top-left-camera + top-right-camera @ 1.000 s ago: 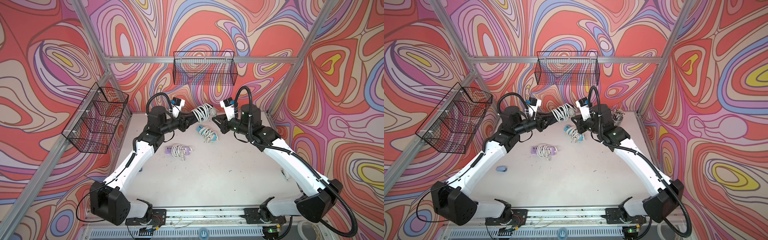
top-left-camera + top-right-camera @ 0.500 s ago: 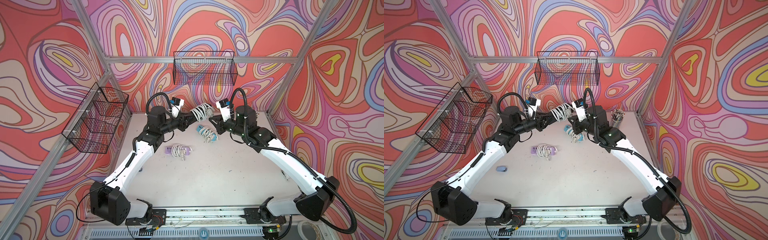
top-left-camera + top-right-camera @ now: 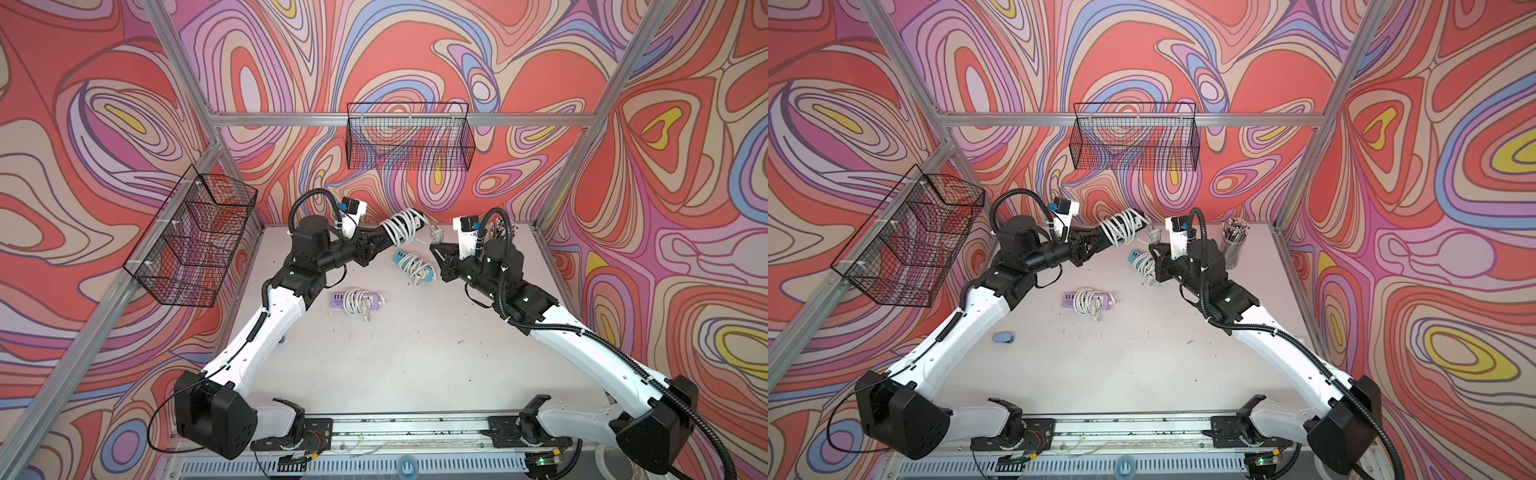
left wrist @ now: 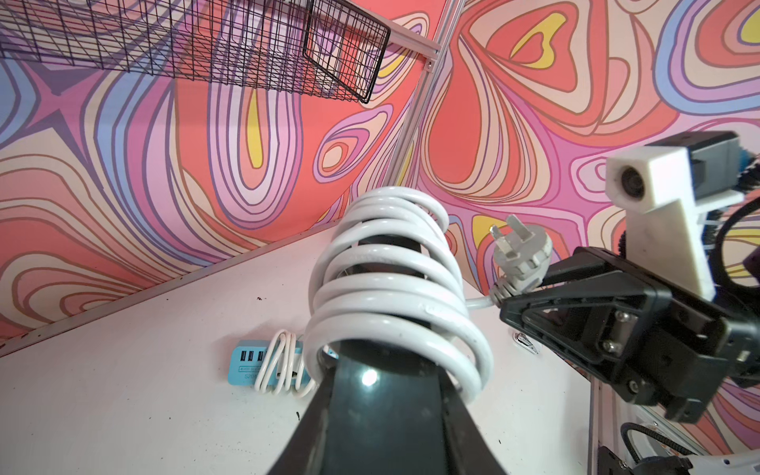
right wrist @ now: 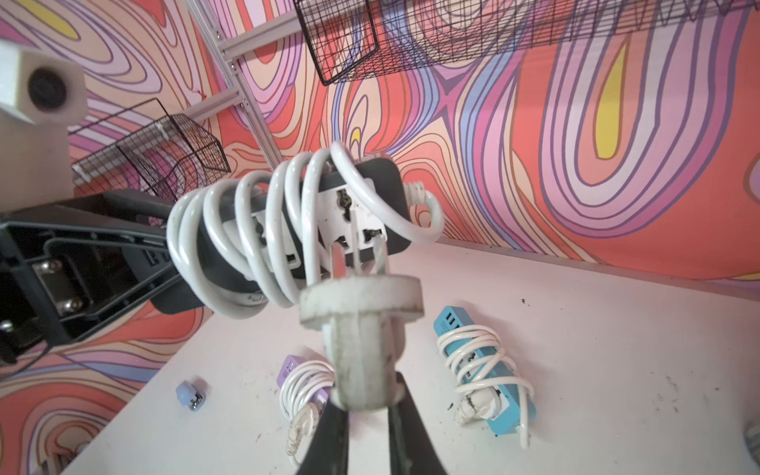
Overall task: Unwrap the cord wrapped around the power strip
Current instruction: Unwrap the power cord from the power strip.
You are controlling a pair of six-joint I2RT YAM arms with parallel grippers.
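Holding the black power strip (image 5: 353, 214) up off the worktop (image 3: 395, 353) at the far middle, close to the back wall, with the left hand (image 3: 376, 244) pressed together on the strip's left end. Carrying it angled toward the far right, socket face turned toward the right wrist camera. Showing the white cord (image 3: 401, 224) wound around the strip's body in several close loops, from just beside the left hand to near the free end.

Pinching the cord's grey-white plug (image 5: 362, 304) by its stem with the right hand (image 5: 366, 415), prongs pointing toward the strip but apart from it. Placing that plug just right of the strip's free end in both top views, a short run of cord bending from it back to the coil.

Working above two other wrapped strips lying flat on the worktop: a blue power strip (image 3: 400, 254) just nearer than the held one, between the two hands, and a purple power strip (image 3: 337, 300) nearer again and to the left, apart from both hands. Sharing the worktop also with a small blue object (image 3: 1003, 337) at the near left beside the left arm, and a cup of pencils (image 3: 1233, 241) in the far right corner behind the right arm. Operating under one wire basket (image 3: 409, 141) hung on the back wall and a second wire basket (image 3: 195, 237) on the left wall.
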